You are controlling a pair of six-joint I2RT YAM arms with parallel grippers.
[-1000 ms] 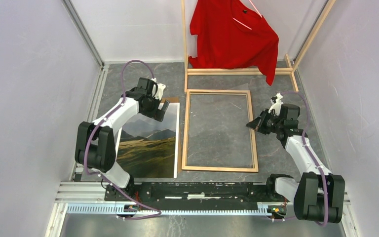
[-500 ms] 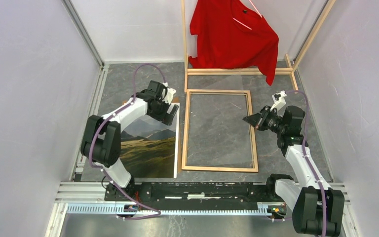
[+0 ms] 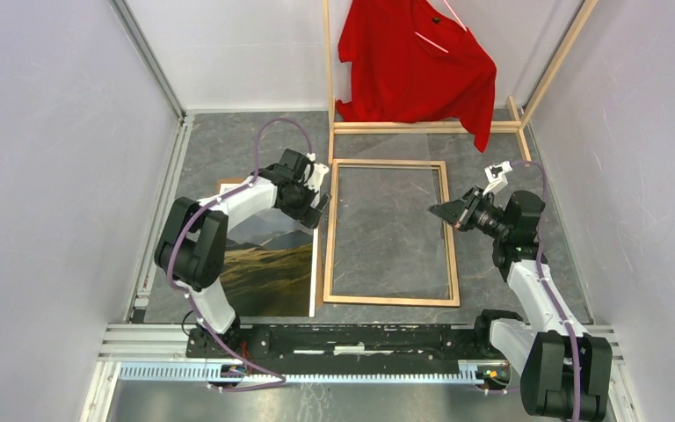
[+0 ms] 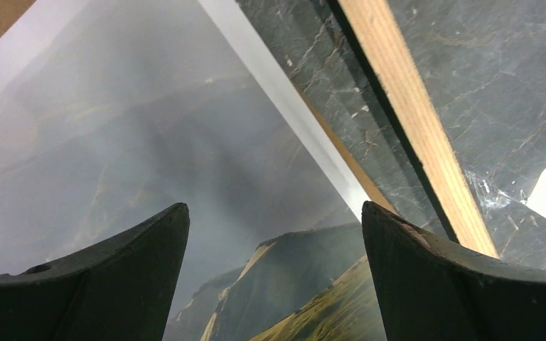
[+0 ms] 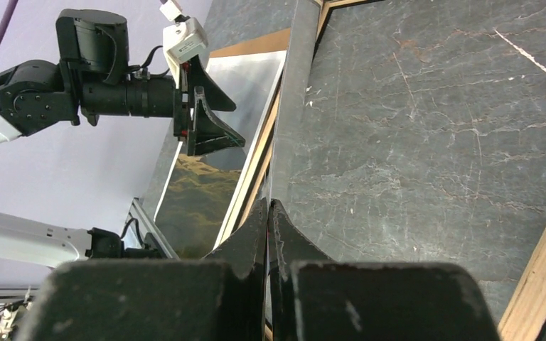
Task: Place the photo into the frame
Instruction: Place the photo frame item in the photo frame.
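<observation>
The photo (image 3: 268,268), lying flat just left of the frame (image 3: 328,237), struck us as light, floppy paper best pinched at its right border, where our left gripper (image 4: 274,213) hovered wide open, the right gripper (image 5: 269,206) shut on a thin clear sheet.

the top camera looks down from high over the near edge at the whole table (image 3: 228,149). the left wrist camera is very close over the photo (image 4: 114,142) and the frame (image 4: 407,106). the right wrist camera looks low across both toward the left arm (image 5: 35,99)
</observation>
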